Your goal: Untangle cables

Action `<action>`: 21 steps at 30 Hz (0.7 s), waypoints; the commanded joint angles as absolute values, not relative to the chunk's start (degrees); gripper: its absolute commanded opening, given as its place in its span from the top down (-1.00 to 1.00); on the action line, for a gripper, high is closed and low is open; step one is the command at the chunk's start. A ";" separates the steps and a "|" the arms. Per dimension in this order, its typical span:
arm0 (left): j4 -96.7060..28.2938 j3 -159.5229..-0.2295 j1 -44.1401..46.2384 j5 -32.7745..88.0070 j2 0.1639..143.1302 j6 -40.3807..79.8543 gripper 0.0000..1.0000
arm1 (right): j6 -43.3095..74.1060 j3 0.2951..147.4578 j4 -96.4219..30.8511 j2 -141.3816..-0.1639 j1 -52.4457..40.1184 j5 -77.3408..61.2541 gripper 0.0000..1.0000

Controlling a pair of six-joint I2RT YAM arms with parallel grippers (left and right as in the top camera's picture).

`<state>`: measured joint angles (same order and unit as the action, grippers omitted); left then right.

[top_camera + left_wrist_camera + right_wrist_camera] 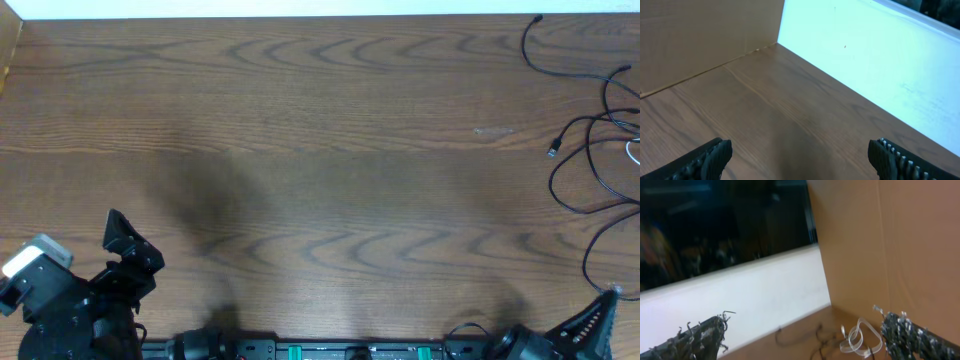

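Thin black cables (590, 150) lie looped and tangled at the table's far right edge, with a small plug end (552, 151) pointing left. One white cable shows at the right border (633, 150). In the right wrist view the black cables (812, 336) lie ahead by the wall, with the white cable (860, 337) coiled in flat loops. My left gripper (800, 157) is open and empty at the front left (125, 250), far from the cables. My right gripper (802, 335) is open and empty at the front right corner (595, 320), short of the tangle.
The wooden table (320, 150) is bordered by a white wall at the back (875, 55) and brown cardboard walls at the left (700, 35) and right (890, 245). The arm bases sit along the front edge (340, 350).
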<state>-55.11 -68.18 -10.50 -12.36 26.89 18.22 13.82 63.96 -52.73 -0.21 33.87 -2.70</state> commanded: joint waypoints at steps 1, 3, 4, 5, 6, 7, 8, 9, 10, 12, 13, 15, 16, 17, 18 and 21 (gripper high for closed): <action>-55.70 -68.47 -10.81 -13.23 26.74 18.61 -0.85 | 13.45 63.46 -55.55 -0.82 33.21 -2.04 -0.99; -56.14 -68.47 -10.81 -13.06 26.74 18.76 -0.85 | 13.43 63.46 -59.22 -0.82 33.23 -1.98 -0.98; -56.36 -68.47 -10.81 -13.06 26.74 18.76 -0.85 | 13.43 63.46 -61.89 -0.82 33.28 -2.00 -0.99; -56.55 -68.47 -10.81 -13.08 26.74 18.76 -0.85 | 13.43 63.46 -64.36 -0.82 33.28 -2.02 -0.98; -56.69 -68.47 -10.81 -13.08 26.74 18.76 -0.84 | 13.43 63.46 -67.07 -0.82 33.28 -2.02 -0.98; -56.84 -68.47 -10.81 -13.06 26.74 18.74 -0.84 | 13.43 63.46 -70.00 -0.82 33.28 -2.00 -0.98; -57.04 -68.47 -10.81 -13.06 26.74 18.76 -0.84 | 13.45 63.46 -73.08 -0.82 33.28 -2.02 -0.99; -57.23 -68.47 -10.81 -13.04 26.74 18.76 -0.84 | 13.43 63.46 -76.20 -0.82 33.28 -2.02 -0.99; -57.45 -68.47 -10.81 -13.04 26.74 18.76 -0.85 | 13.45 63.46 -80.01 -0.82 33.23 -2.02 -0.98; -57.87 -68.47 -10.81 -12.40 26.74 18.76 -0.84 | 14.74 63.46 -81.71 -0.82 33.08 -2.07 -0.99; -58.04 -68.47 -10.81 -11.90 26.74 18.76 -0.85 | 14.74 63.44 -81.73 -0.82 33.04 -2.04 -0.99; -58.24 -68.47 -10.81 -9.87 26.74 18.76 -0.84 | 14.74 63.44 -81.73 -0.82 32.91 -2.07 -0.99; -58.28 -68.47 -10.81 -8.27 26.74 18.76 -0.85 | 14.74 63.44 -81.73 -0.82 32.91 -2.07 -0.98; -58.26 -68.47 -10.81 -6.85 26.74 18.76 -0.84 | 14.74 63.44 -81.73 -0.82 32.91 -2.07 -0.99; -58.24 -68.47 -10.81 -4.58 26.74 18.76 -0.84 | 14.74 63.44 -81.71 -0.82 32.91 -2.07 -0.98; -58.26 -68.47 -10.81 1.91 26.79 18.79 -0.85 | 14.74 63.44 -81.73 -0.82 32.91 -2.07 -0.98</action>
<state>-58.17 -68.18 -10.50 -5.89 26.87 18.22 14.13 63.40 -81.62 -0.34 33.63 -2.55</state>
